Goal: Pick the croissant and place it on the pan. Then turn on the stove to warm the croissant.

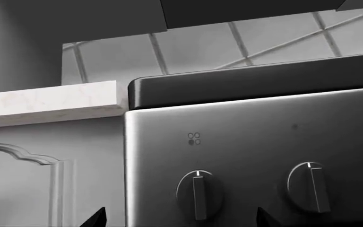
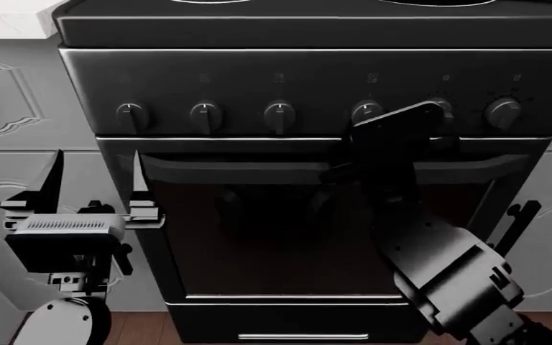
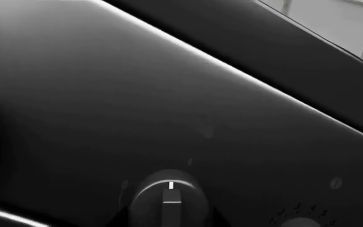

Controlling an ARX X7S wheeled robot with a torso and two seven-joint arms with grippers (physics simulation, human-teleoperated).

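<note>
The black stove (image 2: 286,72) fills the head view, with its row of knobs and its oven door (image 2: 286,237). The croissant and the pan are out of view. My right gripper (image 2: 431,115) reaches the knob second from the right; my wrist hides that knob in the head view. In the right wrist view the knob (image 3: 168,191) sits between the two dark fingers of the right gripper (image 3: 168,215), its white mark pointing up. My left gripper (image 2: 94,169) is open and empty, in front of the stove's left edge; in the left wrist view (image 1: 180,218) it faces the leftmost knob (image 1: 198,191).
A white counter (image 1: 49,101) and a grey cabinet door (image 1: 17,189) adjoin the stove's left side. A tiled wall (image 1: 232,42) stands behind. White burner rings (image 2: 430,2) just show at the top edge. More knobs (image 2: 206,113) line the panel.
</note>
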